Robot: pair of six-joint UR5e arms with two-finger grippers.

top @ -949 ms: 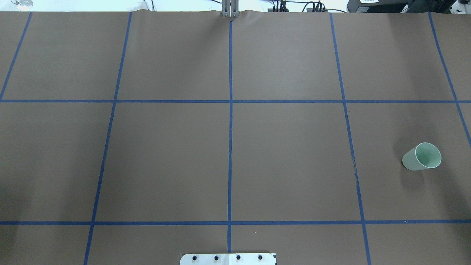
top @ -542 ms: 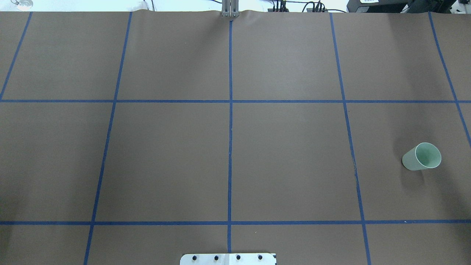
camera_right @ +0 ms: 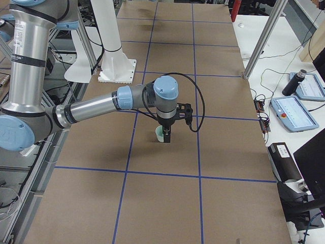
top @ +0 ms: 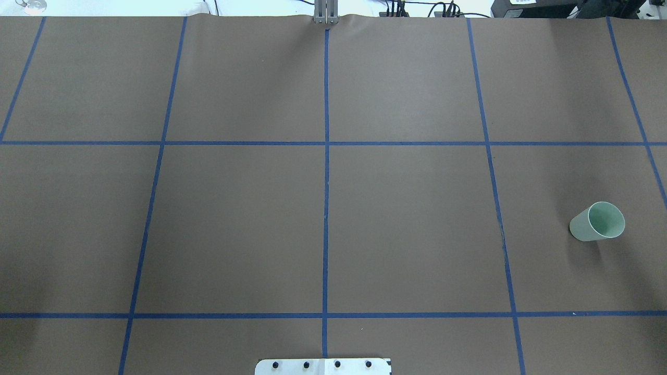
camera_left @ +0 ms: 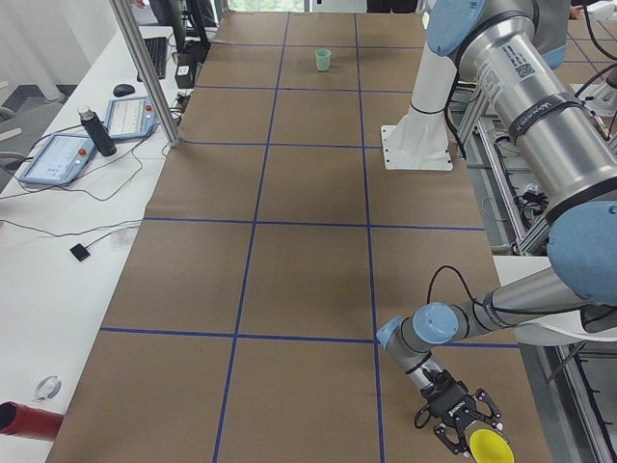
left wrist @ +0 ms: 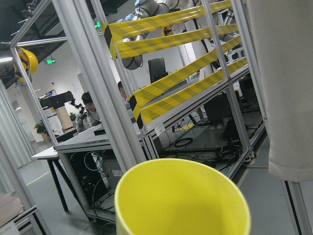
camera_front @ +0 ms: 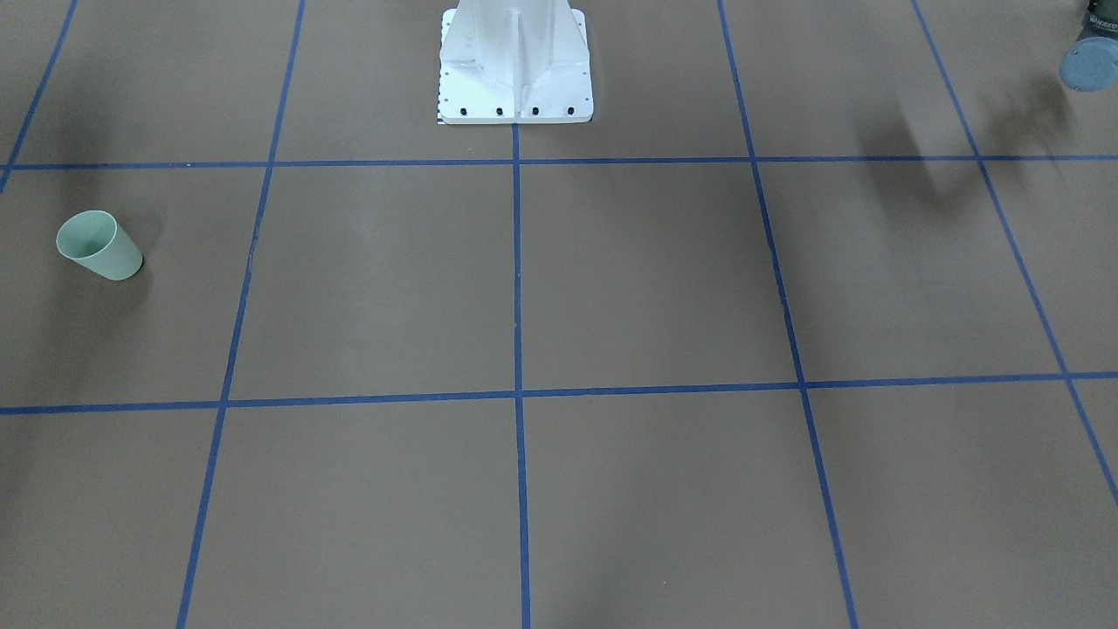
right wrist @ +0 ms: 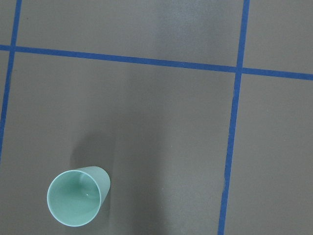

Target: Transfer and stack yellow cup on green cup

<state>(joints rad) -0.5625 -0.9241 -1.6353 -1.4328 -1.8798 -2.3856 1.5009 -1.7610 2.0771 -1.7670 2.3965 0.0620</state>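
One light, probably slick yellow cup (camera_left: 490, 447).
It sat at our left gripper (camera_left: 467, 426) (clamped? we couldn't tell, nor for the right gripper (camera_right: 167, 136)), far from the green cup (top: 597, 222); we'd pinch its wall.

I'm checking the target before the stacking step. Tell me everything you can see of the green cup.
The green cup is a small, pale mint tumbler, smooth and plastic-looking, tapered toward its base, with no handle. It stands upright with its mouth up, and the right wrist view shows it empty inside. It sits on the brown table on the robot's right side, inside one square of the blue tape lines and clear of the tape. Only the table touches it, and nothing is stacked in it.
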